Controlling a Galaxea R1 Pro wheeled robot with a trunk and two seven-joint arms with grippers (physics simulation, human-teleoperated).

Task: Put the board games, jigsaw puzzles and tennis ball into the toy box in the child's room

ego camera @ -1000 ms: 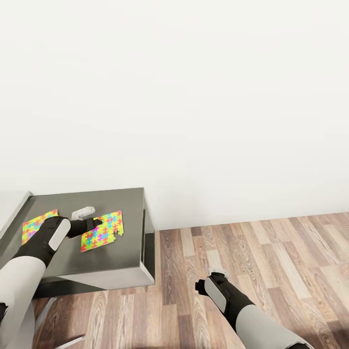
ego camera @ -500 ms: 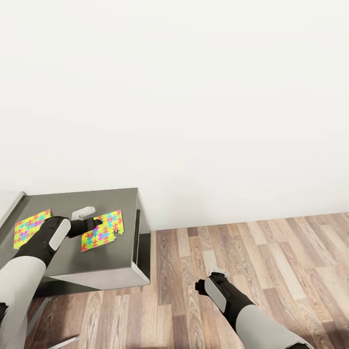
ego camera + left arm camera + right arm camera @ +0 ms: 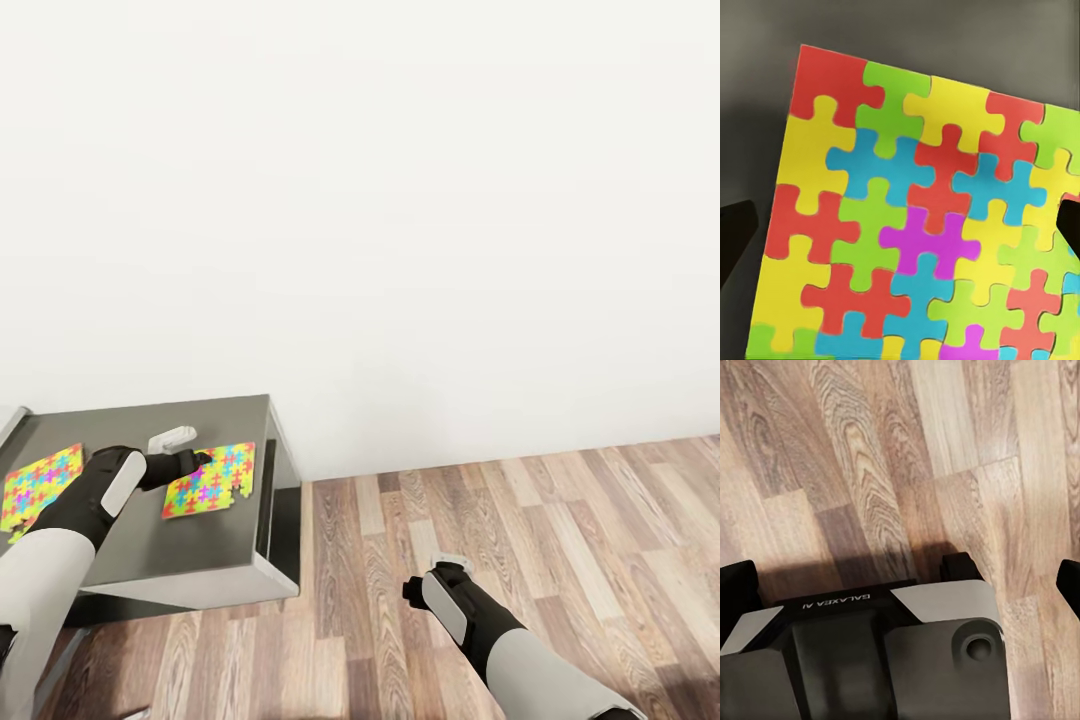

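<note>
Two jigsaw puzzles lie flat on the grey table [image 3: 150, 545] at the left of the head view. One jigsaw puzzle [image 3: 215, 482] sits near the table's right edge, its bright interlocking pieces [image 3: 907, 225] close up in the left wrist view. My left gripper [image 3: 198, 463] is right over this puzzle's far-left part, jaws spread wide, with a black fingertip [image 3: 735, 232] at each side of the sheet. The other jigsaw puzzle [image 3: 38, 486] lies at the table's left. My right gripper [image 3: 443, 566] hangs open above the floor. The toy box, board games and tennis ball are out of view.
A bare white wall [image 3: 400, 200] stands behind the table. Wood-plank floor [image 3: 520, 540] stretches to the right of the table. My own grey base [image 3: 862, 652] lies under the right gripper [image 3: 904, 581].
The camera has swung, so the table and the left puzzle slid left in the picture. The right puzzle stayed under my left gripper and now lies closer to the table's right edge.
</note>
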